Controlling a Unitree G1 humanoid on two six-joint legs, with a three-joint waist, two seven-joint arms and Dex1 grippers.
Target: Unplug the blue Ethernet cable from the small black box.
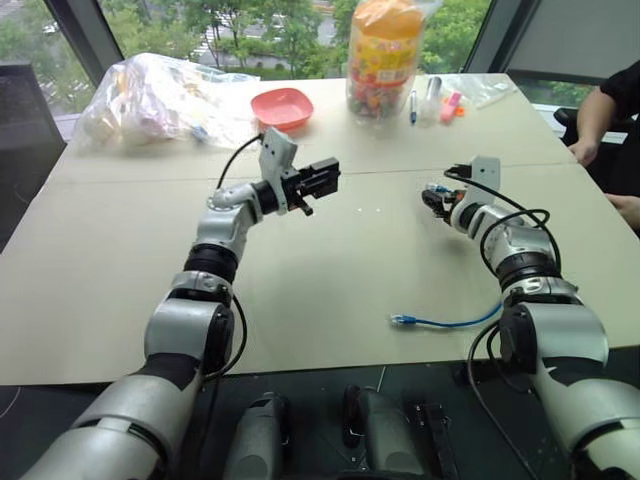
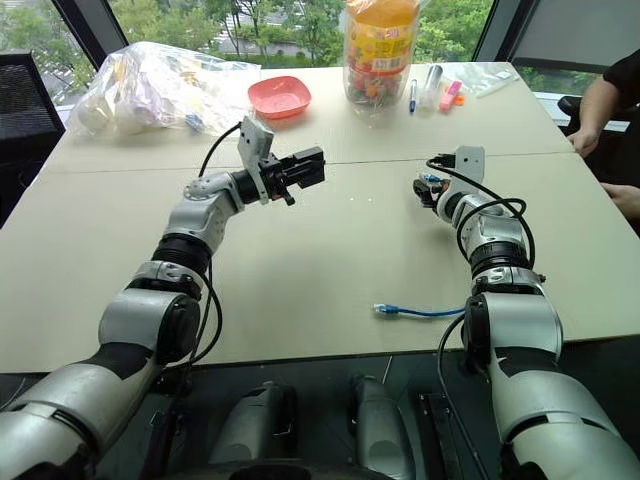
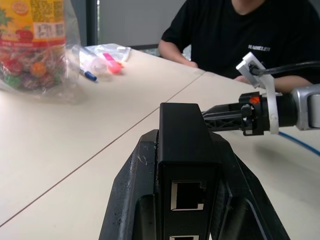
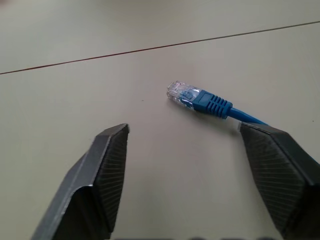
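- Above the middle of the surface (image 1: 330, 260), the left claw (image 1: 322, 180) is raised off it and clamped on the small black box (image 3: 186, 160), which sits pinched between the two black fingers (image 3: 131, 200).
- From the left wrist, the box shows an empty port on the face toward the camera, with nothing plugged into it.
- Over on the right side, the right claw (image 4: 192, 175) is low above the surface with its fingers spread wide and gripping nothing.
- The blue cable (image 1: 445, 322) lies loose on the surface at the near right, one plug pointing left, the cord running right toward the right arm.
- In the right wrist view, a clear plug (image 4: 181, 93) with a blue boot rests on the surface just beyond the spread fingers and between them, nearer one finger than the other, touching neither.
- Box and cable are well apart.
- At the far edge stand a red bowl (image 1: 282, 106), a jar of sweets (image 1: 383, 55) and a heap of plastic bags (image 1: 160, 98).
- A person's arm (image 1: 600, 110) rests at the far right.
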